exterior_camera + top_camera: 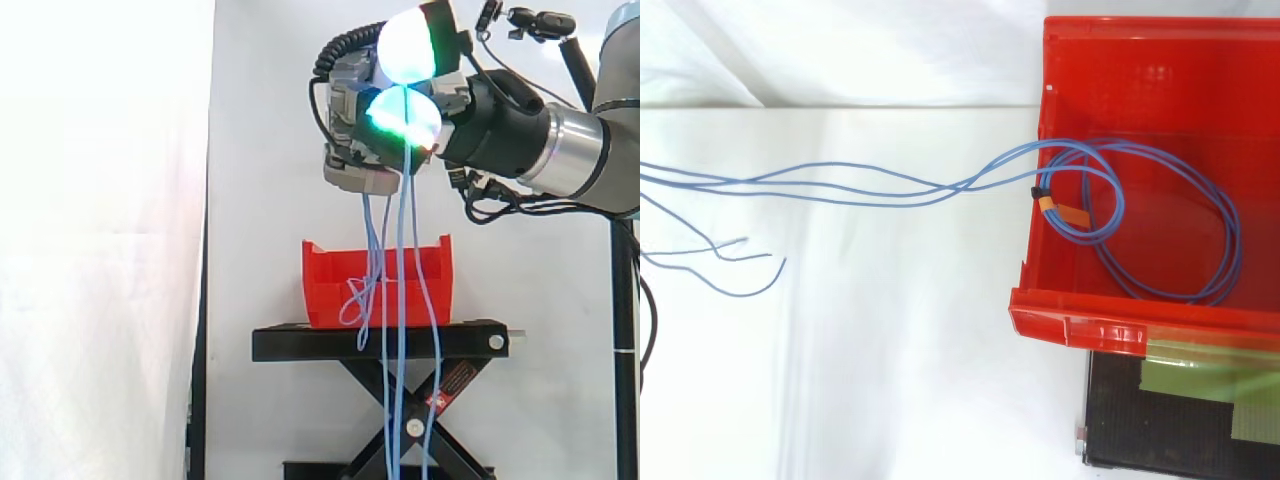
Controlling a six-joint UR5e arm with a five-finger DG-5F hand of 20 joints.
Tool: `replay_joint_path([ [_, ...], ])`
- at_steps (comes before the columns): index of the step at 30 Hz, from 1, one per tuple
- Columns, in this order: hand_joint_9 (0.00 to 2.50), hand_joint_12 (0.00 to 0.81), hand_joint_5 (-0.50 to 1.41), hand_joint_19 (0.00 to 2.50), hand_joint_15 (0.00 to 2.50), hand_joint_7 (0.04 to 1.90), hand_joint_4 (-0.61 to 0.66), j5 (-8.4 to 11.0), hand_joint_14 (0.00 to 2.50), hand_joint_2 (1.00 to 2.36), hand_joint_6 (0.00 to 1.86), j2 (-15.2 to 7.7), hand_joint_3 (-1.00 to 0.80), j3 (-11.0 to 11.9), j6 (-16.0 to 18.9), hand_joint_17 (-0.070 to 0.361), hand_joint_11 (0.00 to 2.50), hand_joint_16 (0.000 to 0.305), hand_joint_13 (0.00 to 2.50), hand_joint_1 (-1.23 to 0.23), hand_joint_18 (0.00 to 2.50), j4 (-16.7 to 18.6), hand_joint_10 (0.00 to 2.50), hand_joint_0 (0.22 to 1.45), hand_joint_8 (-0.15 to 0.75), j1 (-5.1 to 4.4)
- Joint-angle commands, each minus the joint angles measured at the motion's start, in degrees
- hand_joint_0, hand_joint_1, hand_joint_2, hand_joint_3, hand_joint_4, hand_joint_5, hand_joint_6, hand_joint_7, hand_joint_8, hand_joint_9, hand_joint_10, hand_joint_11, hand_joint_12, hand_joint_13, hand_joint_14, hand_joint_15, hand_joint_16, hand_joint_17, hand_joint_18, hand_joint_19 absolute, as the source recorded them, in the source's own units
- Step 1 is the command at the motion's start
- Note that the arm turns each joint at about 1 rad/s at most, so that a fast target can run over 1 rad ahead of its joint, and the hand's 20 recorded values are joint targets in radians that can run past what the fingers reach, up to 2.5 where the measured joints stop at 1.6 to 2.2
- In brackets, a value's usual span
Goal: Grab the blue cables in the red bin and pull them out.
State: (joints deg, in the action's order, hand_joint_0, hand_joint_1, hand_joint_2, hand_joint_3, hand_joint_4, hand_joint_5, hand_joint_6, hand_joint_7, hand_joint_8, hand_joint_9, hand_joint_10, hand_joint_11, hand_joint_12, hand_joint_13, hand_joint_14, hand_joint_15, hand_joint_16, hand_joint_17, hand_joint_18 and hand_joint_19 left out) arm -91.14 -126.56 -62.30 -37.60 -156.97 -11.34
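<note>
My hand [385, 105] hangs high above the red bin [330, 285], with its glowing green and white fingertips [405, 115] curled round a bunch of thin blue cables [404, 230]. The strands drop from the hand, some into the bin and some past the stand's front toward the floor. In the top view the blue cables [870, 185] stretch from the left edge over the wall of the red bin [1080, 325]. A loop of cable [1200, 215] still lies coiled on the bin floor, bound by an orange tie [1058, 208]. Loose cable ends [735, 245] show at the left.
The bin stands on a black scissor-lift stand [385, 345] before a white curtain [100, 240]. Green tape [1200, 385] marks the stand's top beside the bin. A camera mount [540, 25] sits above the arm.
</note>
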Motion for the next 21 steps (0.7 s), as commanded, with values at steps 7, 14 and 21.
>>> replay_joint_path([
  [7, 1.91, 0.35, 1.11, 1.43, 1.2, 0.69, 0.29, 0.0, 1.51, 1.0, 0.44, 0.0, -1.0, 0.0, 0.0, 0.1, 2.11, 0.044, 1.52, -0.92, 1.47, 0.0, 0.04, 0.85, 0.244, 0.0],
  [14, 1.83, 0.354, 1.02, 1.42, 1.17, 0.67, 0.3, 0.0, 1.55, 1.0, 0.52, 0.0, -1.0, 0.0, 0.7, 0.102, 2.05, 0.045, 1.48, -0.93, 1.44, 0.0, 0.12, 0.85, 0.261, 0.0],
  [21, 1.76, 0.366, 0.95, 1.43, 1.12, 0.63, 0.31, 0.44, 1.62, 1.0, 0.57, 0.0, -1.0, 0.0, 6.4, 0.101, 1.95, 0.045, 1.44, -0.93, 1.4, 0.1, 0.23, 0.84, 0.265, 0.0],
])
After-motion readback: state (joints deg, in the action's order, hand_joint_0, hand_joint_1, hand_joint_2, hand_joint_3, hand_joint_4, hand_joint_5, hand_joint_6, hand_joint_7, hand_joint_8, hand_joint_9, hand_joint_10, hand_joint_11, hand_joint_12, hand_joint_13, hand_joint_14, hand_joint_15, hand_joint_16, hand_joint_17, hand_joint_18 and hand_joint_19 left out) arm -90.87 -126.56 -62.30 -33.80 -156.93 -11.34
